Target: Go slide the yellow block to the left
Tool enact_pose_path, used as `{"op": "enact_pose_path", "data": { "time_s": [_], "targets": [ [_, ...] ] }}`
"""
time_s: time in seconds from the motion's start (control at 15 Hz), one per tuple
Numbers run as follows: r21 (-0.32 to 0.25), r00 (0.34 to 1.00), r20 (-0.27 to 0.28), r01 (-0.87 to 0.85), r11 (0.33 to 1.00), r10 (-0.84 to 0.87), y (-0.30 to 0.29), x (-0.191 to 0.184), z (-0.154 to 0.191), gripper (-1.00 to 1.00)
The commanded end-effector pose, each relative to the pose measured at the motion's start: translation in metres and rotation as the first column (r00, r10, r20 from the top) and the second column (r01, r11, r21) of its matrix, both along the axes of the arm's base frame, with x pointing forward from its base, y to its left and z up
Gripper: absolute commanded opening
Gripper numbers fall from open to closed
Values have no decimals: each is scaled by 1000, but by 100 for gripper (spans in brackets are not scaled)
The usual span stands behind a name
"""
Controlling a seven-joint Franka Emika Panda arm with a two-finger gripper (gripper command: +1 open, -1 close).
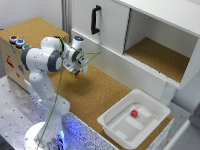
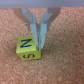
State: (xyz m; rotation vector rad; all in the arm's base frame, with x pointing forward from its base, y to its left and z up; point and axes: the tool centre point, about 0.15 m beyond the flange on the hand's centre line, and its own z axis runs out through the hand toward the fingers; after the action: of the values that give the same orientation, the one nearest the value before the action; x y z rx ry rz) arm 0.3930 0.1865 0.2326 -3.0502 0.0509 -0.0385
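Showing letters "N", "S": yellow block (image 2: 28, 48)

The white Franka arm (image 1: 42, 60) rises from its base at about seven o'clock in the frame and bends toward the centre, its gripper (image 1: 75, 71) pointing down over the cork tabletop (image 1: 95, 92). The fingers are shut together. A white tray (image 1: 114, 125) sits at four o'clock, holding a small red cube (image 1: 134, 113). At one o'clock stands a white cabinet (image 1: 150, 15) with a black handle (image 1: 95, 20). Coloured buttons (image 1: 19, 42) sit at nine o'clock.
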Motion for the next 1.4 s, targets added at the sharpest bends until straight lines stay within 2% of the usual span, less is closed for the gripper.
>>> {"op": "enact_pose_path", "data": {
  "time_s": [0.0,0.2,0.53,0.67,0.8,0.93,1.2,1.33],
  "targets": [
    [-49,999,22,36,998,-35,-4,-13,46,100],
    [-69,1000,30,-5,998,7,2,-18,62,100],
    [-86,997,-7,-78,993,77,9,-11,44,100],
    [-71,994,-1,-113,991,113,14,-5,38,100],
    [-88,980,-17,-198,976,197,18,2,29,100],
    [-79,971,-33,-239,968,238,15,6,24,100],
    [-62,933,-38,-360,931,359,8,8,17,100],
    [-63,901,-23,-434,899,434,7,11,17,100]
  ]
}}
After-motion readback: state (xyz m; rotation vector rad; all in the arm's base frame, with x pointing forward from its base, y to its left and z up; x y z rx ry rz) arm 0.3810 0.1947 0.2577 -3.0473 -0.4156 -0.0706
